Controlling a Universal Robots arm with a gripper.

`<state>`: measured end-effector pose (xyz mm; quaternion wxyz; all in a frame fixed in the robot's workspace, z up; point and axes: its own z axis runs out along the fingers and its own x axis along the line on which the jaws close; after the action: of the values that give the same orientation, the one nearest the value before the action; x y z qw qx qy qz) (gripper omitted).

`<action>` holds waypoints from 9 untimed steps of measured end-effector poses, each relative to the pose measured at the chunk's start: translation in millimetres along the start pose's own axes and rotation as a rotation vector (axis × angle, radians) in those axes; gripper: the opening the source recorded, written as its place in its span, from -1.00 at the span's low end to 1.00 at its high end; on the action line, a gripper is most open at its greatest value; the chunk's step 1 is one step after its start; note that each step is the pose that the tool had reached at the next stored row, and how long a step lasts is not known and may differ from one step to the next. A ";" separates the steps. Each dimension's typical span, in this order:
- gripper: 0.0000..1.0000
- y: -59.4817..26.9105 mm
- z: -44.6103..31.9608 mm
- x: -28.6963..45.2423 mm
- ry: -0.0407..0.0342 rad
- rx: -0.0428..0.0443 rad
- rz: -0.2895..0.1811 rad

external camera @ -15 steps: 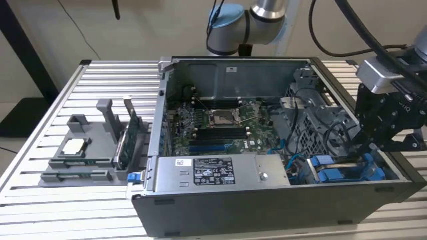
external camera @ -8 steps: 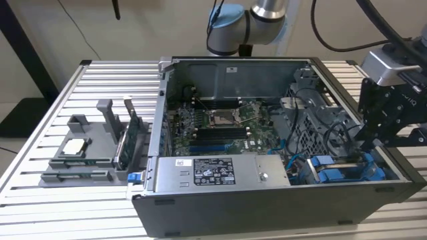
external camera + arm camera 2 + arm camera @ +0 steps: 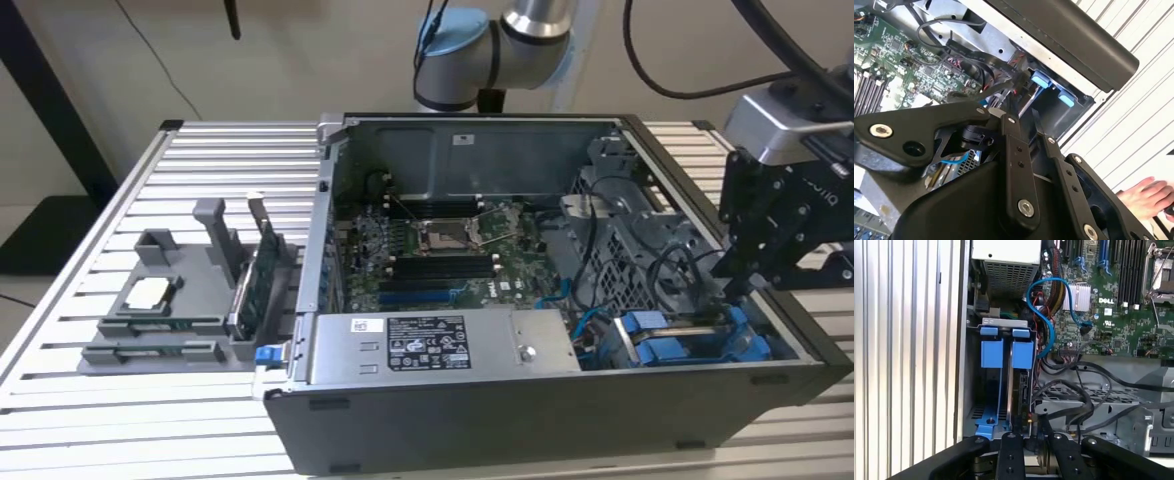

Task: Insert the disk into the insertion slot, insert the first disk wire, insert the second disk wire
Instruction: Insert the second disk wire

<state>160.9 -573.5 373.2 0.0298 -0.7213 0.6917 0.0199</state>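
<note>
Hand (image 3: 1034, 439) sits closest to us in the first wrist view. Its black fingers (image 3: 1011, 455) are set narrow, and we see nothing between the tips. In the second wrist view we mark the same hand (image 3: 1021, 106) with the same narrow gap. The tips are just beside the near edge of the disk (image 3: 1020, 390); we cannot tell whether they touch. The disk stands on edge in its blue carrier, seated in the insertion slot (image 3: 985, 426) of the dark drive cage. Black wires (image 3: 1079, 405) run across the cage top near the hand.

In the exterior view the hand (image 3: 738, 278) hangs over the open computer case (image 3: 534, 430) at the exterior view's right, close above the disk (image 3: 694, 345). We note the motherboard (image 3: 441, 250) mid-case, the grey power-supply box (image 3: 441, 345) beside the cage, and a blue cable (image 3: 1046, 315) looping between them. The case lies on a slatted worktop (image 3: 80, 400), with a grey fixture (image 3: 174, 300) holding parts at the exterior view's left. A person's fingers (image 3: 1146, 195) rest on the worktop beyond the case.
</note>
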 end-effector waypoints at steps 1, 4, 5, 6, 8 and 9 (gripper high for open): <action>-0.47 0.2 -0.3 -0.3 0.0001 0.0000 0.000; -0.47 0.7 -0.9 -2.3 0.0001 0.0000 0.000; -0.47 0.9 -1.2 -3.1 0.0002 0.0000 0.000; -0.47 1.0 -1.3 -4.0 0.0002 0.0000 0.000; -0.47 1.3 -1.5 -6.1 0.0002 0.0000 0.000; -0.47 1.5 -1.5 -7.3 0.0001 0.0000 0.000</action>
<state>159.1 -566.4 375.2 0.0297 -0.7213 0.6917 0.0199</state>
